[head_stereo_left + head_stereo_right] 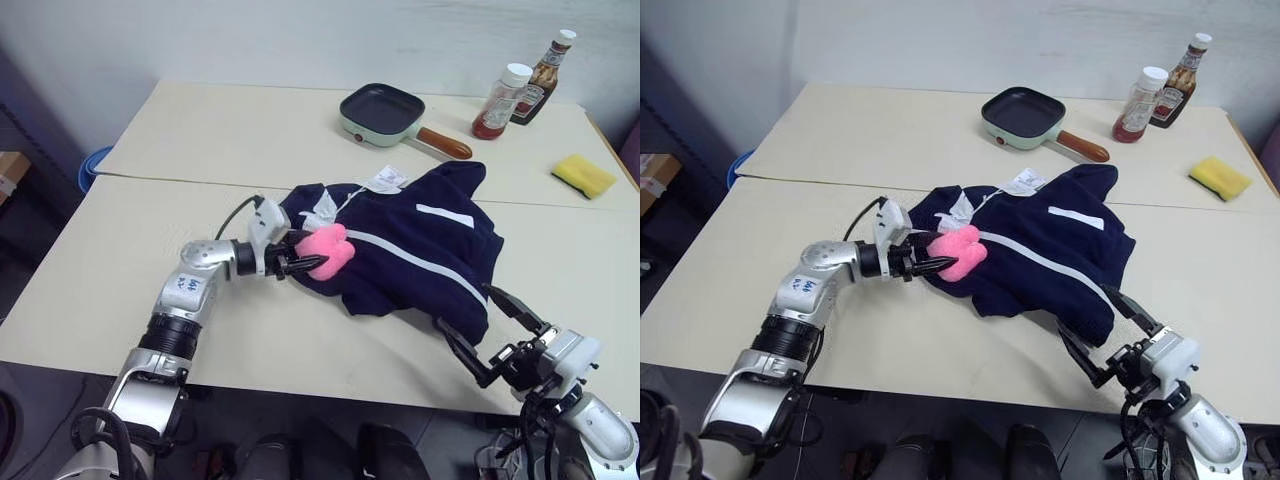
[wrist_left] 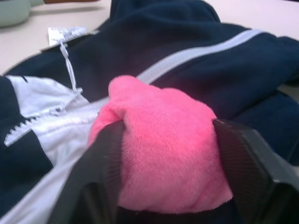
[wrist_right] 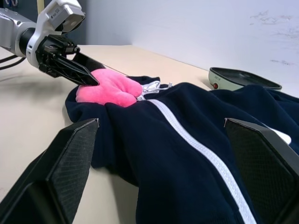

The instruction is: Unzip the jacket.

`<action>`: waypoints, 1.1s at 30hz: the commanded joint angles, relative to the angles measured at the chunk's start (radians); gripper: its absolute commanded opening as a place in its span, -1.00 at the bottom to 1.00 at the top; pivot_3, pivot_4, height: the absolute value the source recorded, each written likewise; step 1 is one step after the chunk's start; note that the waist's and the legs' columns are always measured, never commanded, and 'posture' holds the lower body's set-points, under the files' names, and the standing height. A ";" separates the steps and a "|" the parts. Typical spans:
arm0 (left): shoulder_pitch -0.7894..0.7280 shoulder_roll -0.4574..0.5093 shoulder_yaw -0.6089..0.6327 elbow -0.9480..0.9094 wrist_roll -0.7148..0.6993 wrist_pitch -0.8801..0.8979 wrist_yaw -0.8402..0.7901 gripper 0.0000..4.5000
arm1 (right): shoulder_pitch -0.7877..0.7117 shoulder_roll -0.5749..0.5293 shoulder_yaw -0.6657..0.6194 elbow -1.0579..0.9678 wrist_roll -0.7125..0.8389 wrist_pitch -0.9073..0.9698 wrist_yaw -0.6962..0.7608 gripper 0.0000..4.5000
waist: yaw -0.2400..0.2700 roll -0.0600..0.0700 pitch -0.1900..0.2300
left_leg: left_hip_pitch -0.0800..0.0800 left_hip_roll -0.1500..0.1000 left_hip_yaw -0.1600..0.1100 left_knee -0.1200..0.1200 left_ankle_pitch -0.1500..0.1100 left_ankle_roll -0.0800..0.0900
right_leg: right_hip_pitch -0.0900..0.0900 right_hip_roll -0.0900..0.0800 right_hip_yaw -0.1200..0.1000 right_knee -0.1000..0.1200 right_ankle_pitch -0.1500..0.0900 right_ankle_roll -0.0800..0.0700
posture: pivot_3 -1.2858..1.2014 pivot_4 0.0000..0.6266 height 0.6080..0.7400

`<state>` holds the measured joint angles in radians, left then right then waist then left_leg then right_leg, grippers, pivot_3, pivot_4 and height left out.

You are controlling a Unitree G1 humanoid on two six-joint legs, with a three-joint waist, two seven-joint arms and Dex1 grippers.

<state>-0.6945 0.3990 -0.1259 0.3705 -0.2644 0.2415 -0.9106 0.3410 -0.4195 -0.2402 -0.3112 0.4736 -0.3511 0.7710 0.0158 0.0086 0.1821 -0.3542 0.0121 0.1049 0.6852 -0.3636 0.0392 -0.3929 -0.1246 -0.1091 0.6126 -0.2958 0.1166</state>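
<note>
Containers first: you have two bottles at the far right corner of the rear table, a red sauce bottle (image 1: 497, 103) with a white cap and a darker sauce bottle (image 1: 540, 78) just behind it. The red one looks partly filled; the labels are too small to read. A green pan (image 1: 381, 115) with a brown handle sits near them, its dark interior bare. A yellow sponge (image 1: 583, 175) lies well apart to the right.

Writing: note the white tag (image 1: 388, 179) at the jacket collar and a sticker on the left forearm; neither can be read.

Surface: two beige tables (image 1: 120, 280) stand pushed together against a pale wall, with a seam between them. A blue bin (image 1: 88, 166) shows past the left edge.

The jacket (image 1: 420, 250) lies crumpled on the near table, touching the seam, its white zipper running diagonally and still done up along the length in view. A pink toy (image 1: 330, 250) rests on the jacket by the collar.

The left gripper (image 2: 166, 154) has its fingers (image 2: 105, 158) clamped on the toy, one on each side. The right gripper (image 1: 480, 335) hovers at the jacket's near hem with fingers spread wide, gripping nothing.
</note>
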 commanded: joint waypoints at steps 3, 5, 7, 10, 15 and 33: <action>0.055 -0.027 0.123 -0.030 -0.055 -0.024 0.061 -0.56 | -0.016 0.014 -0.001 -0.037 0.008 -0.032 -0.003 1.00 | -0.002 0.000 0.000 | 0.000 0.000 0.000 0.000 0.000 0.000 | 0.000 -0.001 0.000 0.001 0.000 0.000 | 0.03 -0.52 1.00; 0.097 -0.039 0.236 -0.077 -0.121 -0.002 0.139 -0.83 | -0.046 0.012 0.022 -0.042 0.015 -0.027 0.012 1.00 | -0.007 0.000 0.000 | 0.000 0.000 -0.001 0.000 0.000 0.000 | 0.000 -0.001 0.000 0.001 0.000 0.000 | 0.03 -0.52 1.00; 0.140 -0.043 0.363 -0.130 -0.176 0.003 0.251 -1.00 | -0.085 0.009 0.050 -0.057 0.032 -0.011 0.026 1.00 | -0.019 -0.001 0.001 | 0.000 0.001 -0.001 0.000 0.000 0.000 | 0.000 -0.004 0.000 0.001 0.000 0.000 | 0.03 -0.52 1.00; 0.198 -0.039 0.530 -0.208 -0.231 0.028 0.433 -1.00 | -0.127 -0.023 0.115 -0.082 0.048 0.023 0.087 1.00 | -0.021 -0.002 0.001 | 0.000 0.003 -0.002 0.000 0.001 -0.002 | 0.000 -0.006 0.001 0.001 0.000 0.000 | 0.03 -0.52 1.00; 0.339 0.013 0.704 -0.265 -0.168 0.069 0.704 -1.00 | -0.214 -0.092 0.226 -0.088 0.056 0.079 0.215 1.00 | -0.017 -0.003 0.001 | 0.001 0.002 -0.004 0.000 0.000 -0.002 | 0.001 -0.007 0.001 0.001 0.000 0.000 | 0.03 -0.52 1.00; 0.523 0.337 0.668 -0.368 -0.125 -0.133 0.339 0.32 | -0.135 -0.199 0.082 -0.171 -0.037 0.313 0.045 1.00 | -0.004 -0.015 -0.003 | -0.001 0.003 -0.009 -0.001 -0.001 -0.005 | 0.001 -0.008 -0.001 -0.001 -0.001 -0.003 | 0.03 -0.52 1.00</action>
<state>-0.1585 0.6937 0.5350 0.0508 -0.3926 0.1714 -0.5082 0.1969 -0.5962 -0.1252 -0.4408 0.4557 -0.0622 0.8487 0.0123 -0.0069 0.1788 -0.3548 0.0150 0.0957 0.6839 -0.3646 0.0338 -0.3915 -0.1329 -0.1100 0.6122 -0.2972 0.1134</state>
